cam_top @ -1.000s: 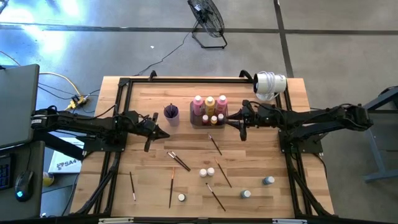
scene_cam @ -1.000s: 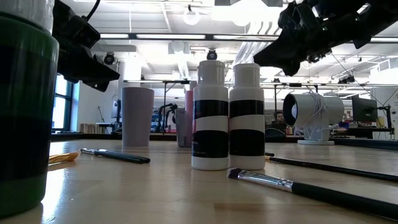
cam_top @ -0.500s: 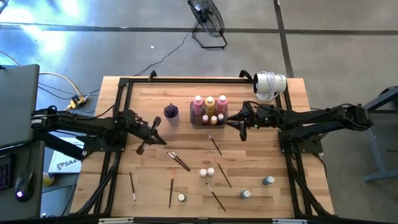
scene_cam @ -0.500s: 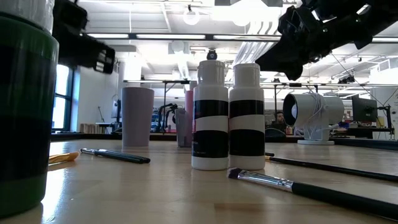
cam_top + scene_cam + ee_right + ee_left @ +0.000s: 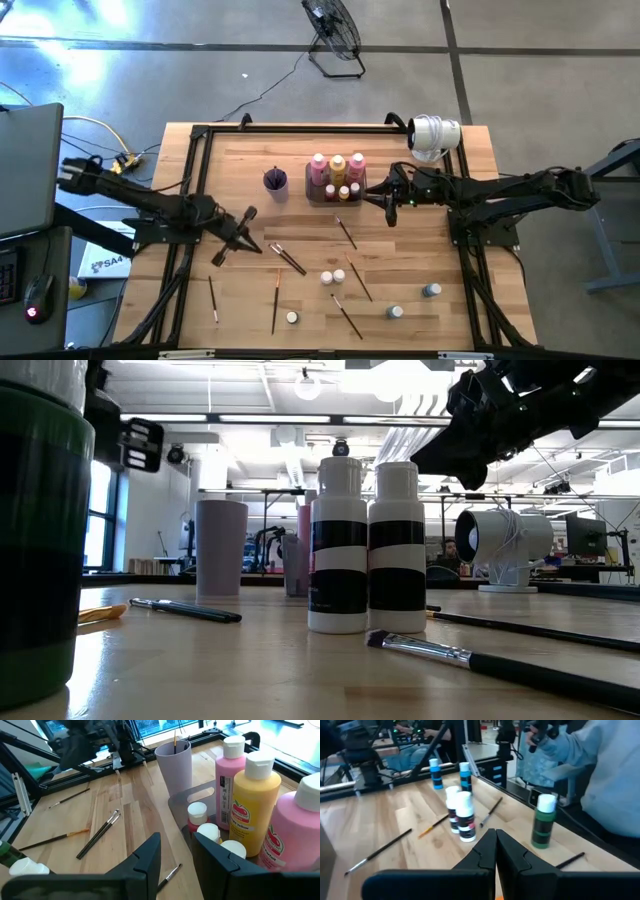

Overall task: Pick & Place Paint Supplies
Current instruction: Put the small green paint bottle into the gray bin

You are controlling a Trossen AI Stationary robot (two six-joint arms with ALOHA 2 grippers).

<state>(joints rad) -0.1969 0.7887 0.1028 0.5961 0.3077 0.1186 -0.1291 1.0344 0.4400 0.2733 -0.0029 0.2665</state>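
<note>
The paint supplies are spread over the wooden table. Pink and yellow bottles (image 5: pixel 338 167) stand in the dark grey tray (image 5: pixel 322 198) at the far middle, beside small white-capped ones (image 5: pixel 197 812). A purple cup (image 5: pixel 276 182) holds a brush. More tiny bottles (image 5: pixel 333 276) and thin brushes (image 5: pixel 287 258) lie toward the near edge. My left gripper (image 5: pixel 250 246) hovers shut and level over the table's left part, holding nothing. My right gripper (image 5: pixel 368 196) hangs open just right of the tray, with nothing between its fingers (image 5: pixel 145 862).
A white round device (image 5: pixel 433 135) stands at the far right corner. Black frame rails (image 5: pixel 195 170) run along the table's edges. Blue-capped bottles (image 5: pixel 436 772) and a green bottle (image 5: pixel 543 820) stand near the front edge. A person sits beyond the table (image 5: pixel 600 780).
My left gripper has swung from beside the purple cup toward the table's near edge, turning so that it points more toward the scattered brushes and small bottles. It has stayed shut.
</note>
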